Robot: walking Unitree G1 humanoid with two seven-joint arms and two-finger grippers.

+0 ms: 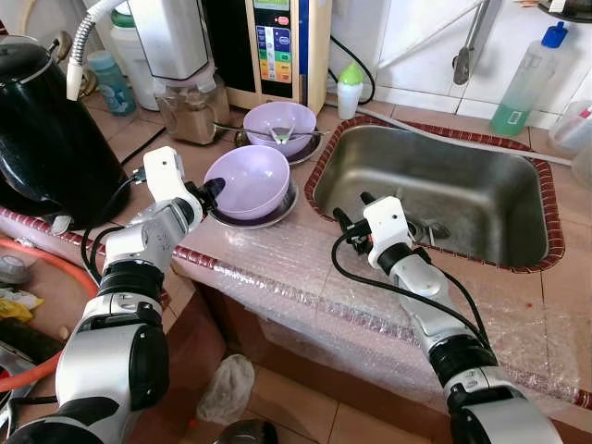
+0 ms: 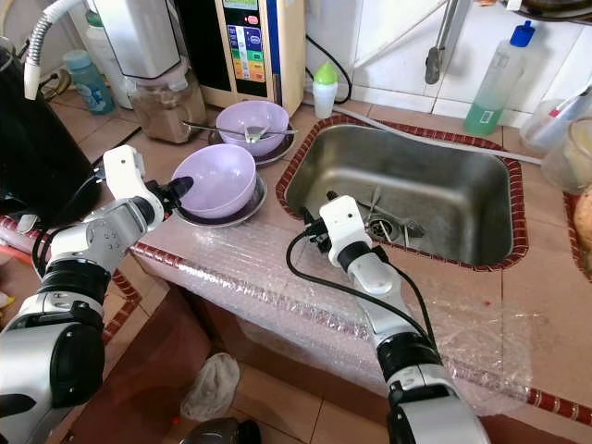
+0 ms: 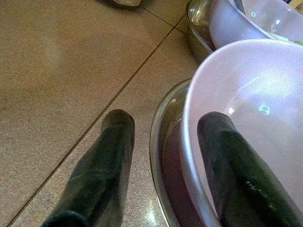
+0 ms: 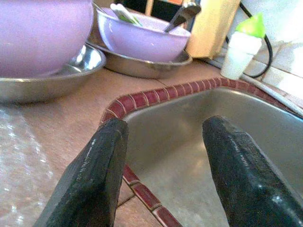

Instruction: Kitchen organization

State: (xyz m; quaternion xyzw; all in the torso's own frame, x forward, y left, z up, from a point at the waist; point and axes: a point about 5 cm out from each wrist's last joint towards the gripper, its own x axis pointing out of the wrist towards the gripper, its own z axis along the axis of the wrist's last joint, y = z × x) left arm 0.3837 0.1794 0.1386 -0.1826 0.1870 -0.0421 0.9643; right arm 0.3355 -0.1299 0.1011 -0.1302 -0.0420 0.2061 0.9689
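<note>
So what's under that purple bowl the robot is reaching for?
The near light-purple plastic bowl sits tilted in a shallow round steel dish. The left end effector straddles the bowl's rim, one finger inside. The dish's middle is covered by the bowl.

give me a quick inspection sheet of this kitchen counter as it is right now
surface: tan tiled counter with red tile edging; bubble wrap over its front edge.
job's things: near lilac plastic bowl in a steel dish; far lilac bowl holding a utensil; steel sink.
clutter: green-capped white bottle, clear bottle of green liquid, black kettle, blender jar.
grippers: left claw open, one finger inside the near bowl's rim, one outside; right claw open at the sink's near corner, holding nothing.
cables: black cable along the right arm.
surroundings: white tiled wall, brown floor tiles.
</note>
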